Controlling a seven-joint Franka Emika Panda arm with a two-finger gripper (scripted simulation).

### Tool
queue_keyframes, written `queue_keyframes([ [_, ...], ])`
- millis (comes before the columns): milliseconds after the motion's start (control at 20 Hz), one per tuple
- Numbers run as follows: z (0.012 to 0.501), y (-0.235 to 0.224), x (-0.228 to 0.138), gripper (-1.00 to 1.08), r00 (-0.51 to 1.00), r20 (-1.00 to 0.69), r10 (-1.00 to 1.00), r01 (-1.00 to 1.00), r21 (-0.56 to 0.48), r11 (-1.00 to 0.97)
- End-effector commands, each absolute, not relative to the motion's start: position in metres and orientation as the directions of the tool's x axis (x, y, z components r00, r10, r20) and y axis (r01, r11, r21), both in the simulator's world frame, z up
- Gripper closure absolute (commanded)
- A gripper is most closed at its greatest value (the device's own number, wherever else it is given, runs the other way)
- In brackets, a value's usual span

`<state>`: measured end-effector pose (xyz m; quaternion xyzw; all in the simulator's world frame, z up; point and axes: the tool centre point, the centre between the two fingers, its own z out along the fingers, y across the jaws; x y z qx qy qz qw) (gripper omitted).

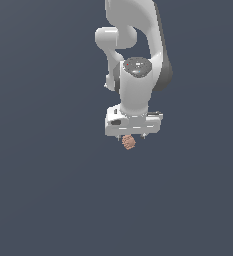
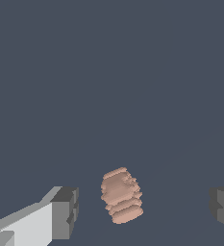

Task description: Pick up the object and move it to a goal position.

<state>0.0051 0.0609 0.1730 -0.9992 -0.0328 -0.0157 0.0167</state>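
Floor (image 1: pixel 43 190) plain slate-grey, featureless

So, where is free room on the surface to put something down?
Nearly everywhere: the grey surface is bare on all sides. The only crowded spot is under the open gripper, where the pinkish object sits between the fingers, touching neither.

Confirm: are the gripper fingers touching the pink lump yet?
Apart. The wrist view shows the pink lump sitting between the open fingers, with bare floor visible on both sides of it.
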Motion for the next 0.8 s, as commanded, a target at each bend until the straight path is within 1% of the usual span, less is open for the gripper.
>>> queue_keyframes([
  [0, 0.173, 0.061, 0.005, -0.92, 0.997, 0.032, 0.065, 0.066, -0.032, -0.997],
  [500, 0.177, 0.046, 0.017, -0.92, 0.997, 0.051, 0.055, 0.057, -0.041, -0.998],
  [750, 0.175, 0.047, 0.015, -0.92, 0.997, 0.049, 0.062, 0.064, -0.039, -0.997],
])
